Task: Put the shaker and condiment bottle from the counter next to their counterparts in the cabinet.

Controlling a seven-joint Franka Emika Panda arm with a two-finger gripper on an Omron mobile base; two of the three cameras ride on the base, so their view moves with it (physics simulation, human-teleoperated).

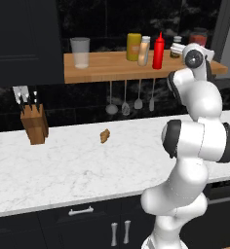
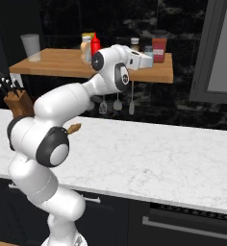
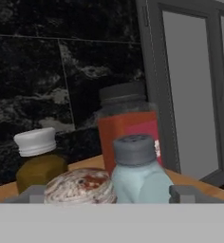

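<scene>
On the cabinet (image 1: 102, 70), the open light-wood shelf on the far wall, a clear glass (image 1: 80, 52) is seen at the left end. Further right, the condiment bottle (image 1: 143, 51) is set upright between the yellow container (image 1: 133, 46) and the red squeeze bottle (image 1: 159, 51), just beside both. Below, a knife block (image 1: 34, 124) is stood at the left of the marble counter (image 1: 87, 170).

Toward the right end of the shelf the gripper (image 2: 145, 60) is held level at the height of the containers. In the hand view its fingertips (image 3: 31, 194) are spread wide apart (nothing is gripped). Low between them the shaker (image 3: 78, 186) is seen, only its round speckled top showing, just beside the pale-blue shaker (image 3: 137, 171) on its right. Whether the two touch cannot be told. A white-capped dark bottle (image 3: 38, 161) is placed behind at the left, and a red jar (image 3: 126, 123) with a dark lid behind the pale-blue shaker.
</scene>
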